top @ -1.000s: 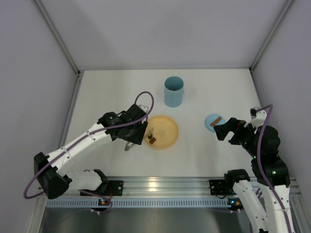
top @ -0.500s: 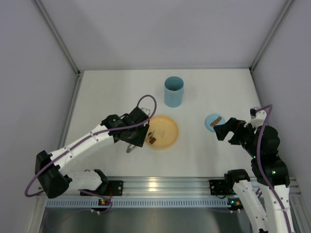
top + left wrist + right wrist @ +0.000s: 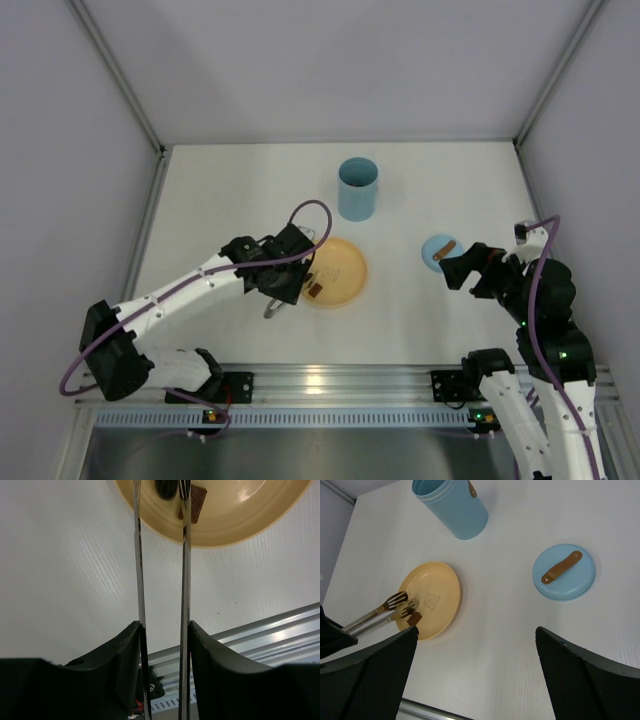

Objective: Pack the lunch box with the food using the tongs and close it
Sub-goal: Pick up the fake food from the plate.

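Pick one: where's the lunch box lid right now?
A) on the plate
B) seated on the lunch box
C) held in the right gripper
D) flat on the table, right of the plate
D: the lid lies flat on the table with its brown tab up, apart from the open-topped lunch box and to the right of the plate, with nothing gripping it.

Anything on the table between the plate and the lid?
Nothing. The table between the plate and the lid is bare, as the right wrist view shows most clearly.
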`<state>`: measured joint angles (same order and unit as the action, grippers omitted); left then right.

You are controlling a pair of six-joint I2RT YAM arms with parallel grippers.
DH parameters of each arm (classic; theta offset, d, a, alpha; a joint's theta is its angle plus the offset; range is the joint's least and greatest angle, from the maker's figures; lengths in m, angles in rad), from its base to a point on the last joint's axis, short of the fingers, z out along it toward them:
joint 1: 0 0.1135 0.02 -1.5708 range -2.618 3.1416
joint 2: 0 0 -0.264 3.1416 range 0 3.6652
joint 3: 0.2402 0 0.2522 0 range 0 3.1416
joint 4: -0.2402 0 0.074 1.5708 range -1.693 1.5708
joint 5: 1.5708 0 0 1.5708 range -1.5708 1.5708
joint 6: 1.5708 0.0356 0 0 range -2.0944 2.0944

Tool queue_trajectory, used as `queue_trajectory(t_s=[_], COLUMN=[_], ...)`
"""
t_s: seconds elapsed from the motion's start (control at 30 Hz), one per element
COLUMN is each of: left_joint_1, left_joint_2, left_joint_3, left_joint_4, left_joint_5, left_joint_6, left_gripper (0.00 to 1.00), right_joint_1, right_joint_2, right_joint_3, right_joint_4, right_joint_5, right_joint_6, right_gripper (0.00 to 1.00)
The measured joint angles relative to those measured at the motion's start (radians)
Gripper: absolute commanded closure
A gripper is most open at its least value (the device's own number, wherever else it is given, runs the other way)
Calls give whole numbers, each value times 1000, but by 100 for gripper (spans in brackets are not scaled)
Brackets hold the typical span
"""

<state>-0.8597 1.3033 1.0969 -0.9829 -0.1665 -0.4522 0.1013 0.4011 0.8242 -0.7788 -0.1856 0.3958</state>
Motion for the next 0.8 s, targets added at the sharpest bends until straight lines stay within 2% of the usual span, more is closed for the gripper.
queue_trajectory(t_s=[0.2,0.5,0.8], left_joint_1=[0,-3,-5], left_joint_2=[19,28,38], left_joint_3=[-2,-1,90], left_joint_4=[12,16,6], left_joint_5=[-3,-5,-10], left_joint_6=[0,1,6], left_gripper=[59,73,74], right_joint_1=[0,0,0], right_joint_2=[0,0,0], right_joint_3=[0,0,0], right_joint_4=[0,0,0], right_joint_5=[0,0,0], right_joint_6=[0,0,0], right_gripper=[1,1,1])
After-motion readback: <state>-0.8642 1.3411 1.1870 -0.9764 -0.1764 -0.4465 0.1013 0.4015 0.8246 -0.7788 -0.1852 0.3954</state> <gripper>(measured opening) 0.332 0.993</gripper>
